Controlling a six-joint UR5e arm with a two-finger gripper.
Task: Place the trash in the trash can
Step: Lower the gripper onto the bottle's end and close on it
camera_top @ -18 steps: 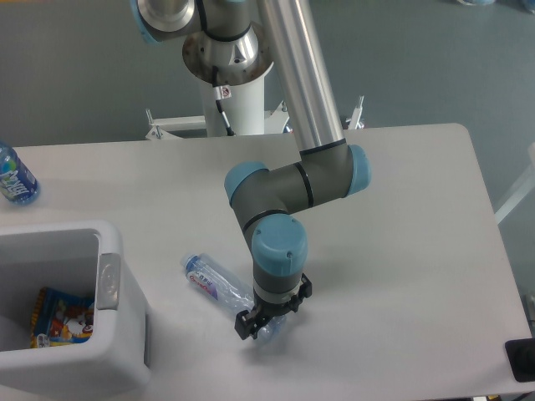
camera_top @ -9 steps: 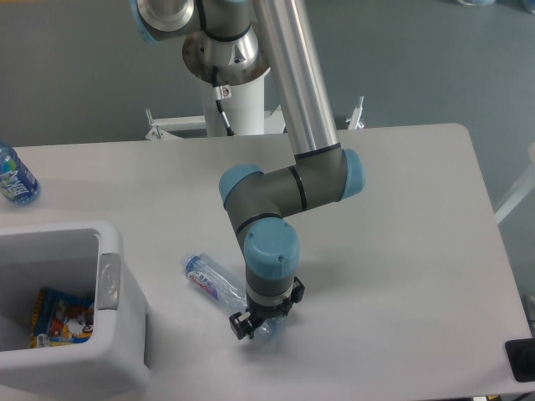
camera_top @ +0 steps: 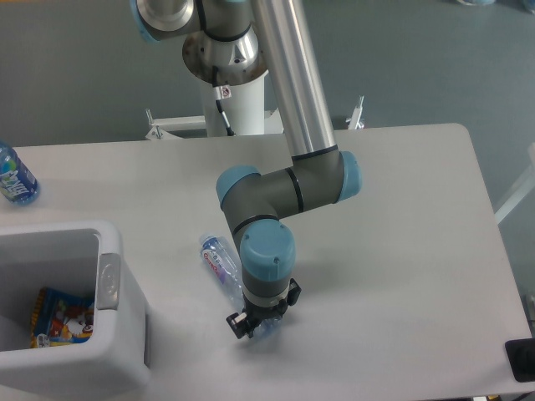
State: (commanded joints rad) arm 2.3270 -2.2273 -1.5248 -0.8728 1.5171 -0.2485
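The crushed clear plastic bottle (camera_top: 221, 263) lies slanted near the table's front middle, its cap end pointing up-left. Its lower end sits between the fingers of my gripper (camera_top: 255, 322), which points straight down and is shut on it. The blue-and-orange snack packet (camera_top: 63, 316) rests inside the trash can (camera_top: 110, 282), a white boxy bin at the front left with a grey oval patch on its rim. The bin stands well to the left of the gripper. My wrist hides the middle of the bottle.
An upright blue-labelled bottle (camera_top: 13, 175) stands at the far left edge of the table. A black object (camera_top: 520, 359) sits at the front right corner. The arm's base column (camera_top: 234, 92) rises behind the table's back edge.
The gripper shifted slightly left and closed in on the bottle's lower end. The bottle's cap end swung up and to the right, so the bottle now lies steeper.
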